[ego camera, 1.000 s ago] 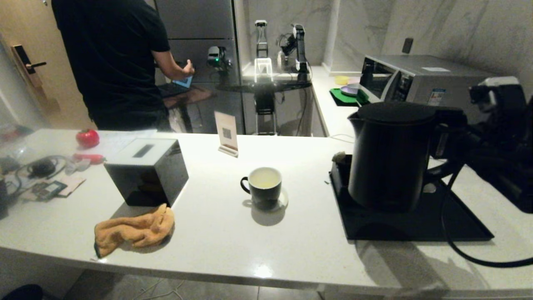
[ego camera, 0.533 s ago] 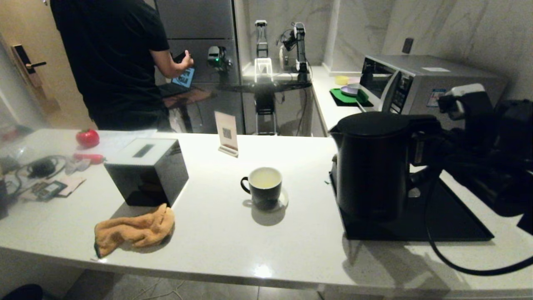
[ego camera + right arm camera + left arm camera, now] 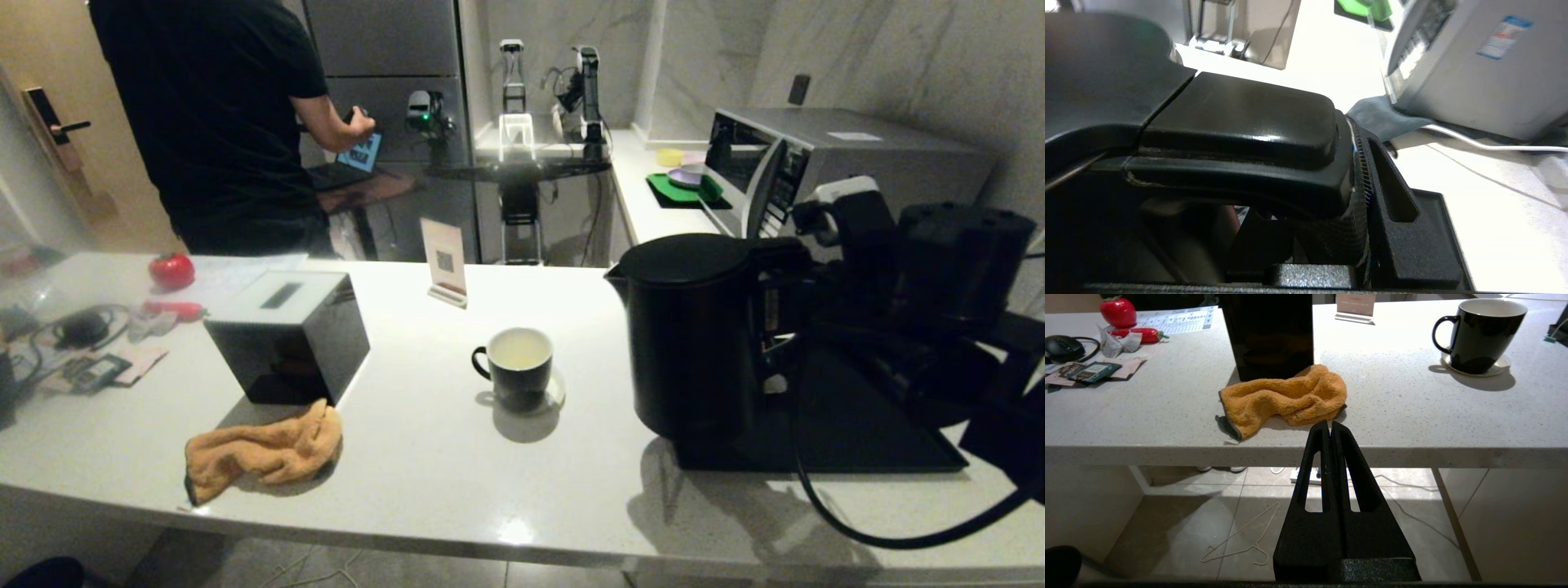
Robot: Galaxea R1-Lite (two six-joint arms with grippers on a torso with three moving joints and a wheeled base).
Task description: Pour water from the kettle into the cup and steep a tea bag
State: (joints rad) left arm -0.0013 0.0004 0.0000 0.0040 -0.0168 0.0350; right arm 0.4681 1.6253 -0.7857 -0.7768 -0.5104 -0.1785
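Here the right pincer (image 3: 1359, 179) is clamped on the loop handle of the tall matte black electric kettle (image 3: 690, 335), which stands upright at the right of the white speckled bench (image 3: 424, 465), over the left edge of a flat black tray (image 3: 857, 425); whether its base touches the tray cannot be told. Its small spout points left towards the small black mug with a cream inside (image 3: 516, 367), which sits near the middle of the bench on a pale round coaster (image 3: 555, 396), handle to the left, just left of the kettle but apart from it. Pale yellowish shading (image 3: 518, 349) shows inside the mug. Further left stands a black box with a white slotted top (image 3: 286, 335), and a crumpled orange cloth (image 3: 261, 453) lies against its near side. At the far left edge lie a red tomato-shaped object (image 3: 171, 269) and some scattered packets (image 3: 98, 367). The left pincer (image 3: 1330, 428) is held above bench height, out past the near edge, in front of the orange cloth, its two fingers pressed together on nothing. A person in a black shirt (image 3: 220, 122) stands beyond the bench at far left.
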